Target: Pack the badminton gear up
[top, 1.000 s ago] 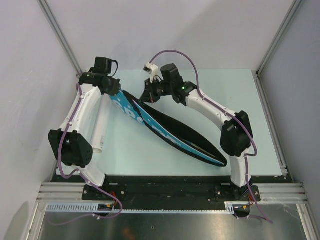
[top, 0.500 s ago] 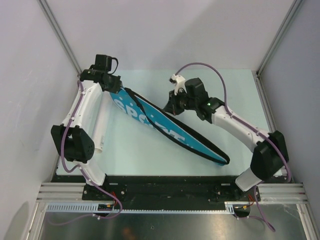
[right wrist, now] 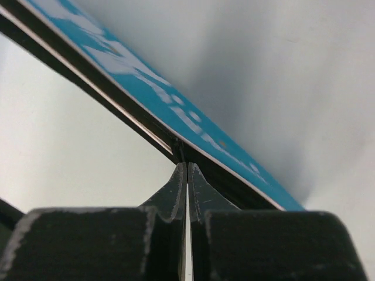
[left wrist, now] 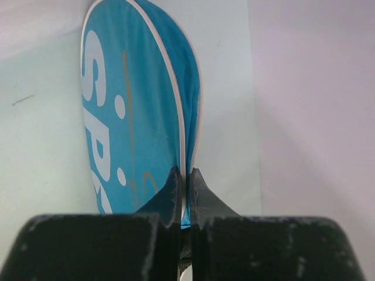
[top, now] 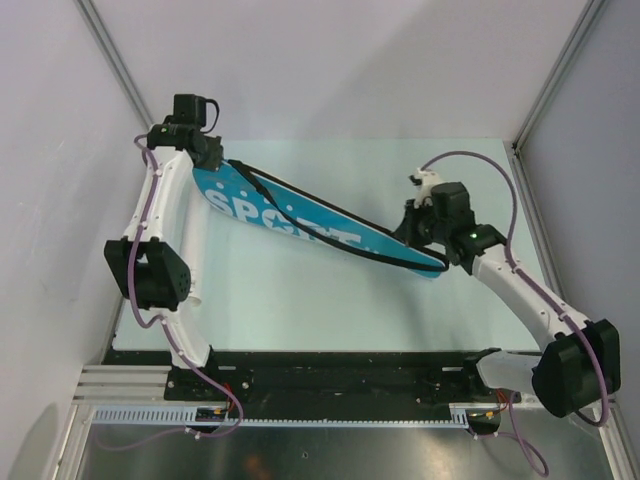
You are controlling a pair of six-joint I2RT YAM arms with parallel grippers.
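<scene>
The long blue "SPORT" racket bag with black edging stretches across the table from back left to centre right, held off the surface. My left gripper is shut on the rim of its wide end; in the left wrist view the fingertips pinch the bag edge-on. My right gripper is shut at the black zipper edge near the narrow end, and the right wrist view shows its tips closed against the bag's black seam. A white tube lies beside the left arm.
The pale green table is bounded by grey walls at the left, back and right. A metal frame post stands at the back right corner. The arm bases sit on the black rail at the near edge.
My right gripper slid along the bag's black edge from the wide end to near the narrow tip. The bag's narrow end swung toward the back. My left gripper shifted slightly left and back.
</scene>
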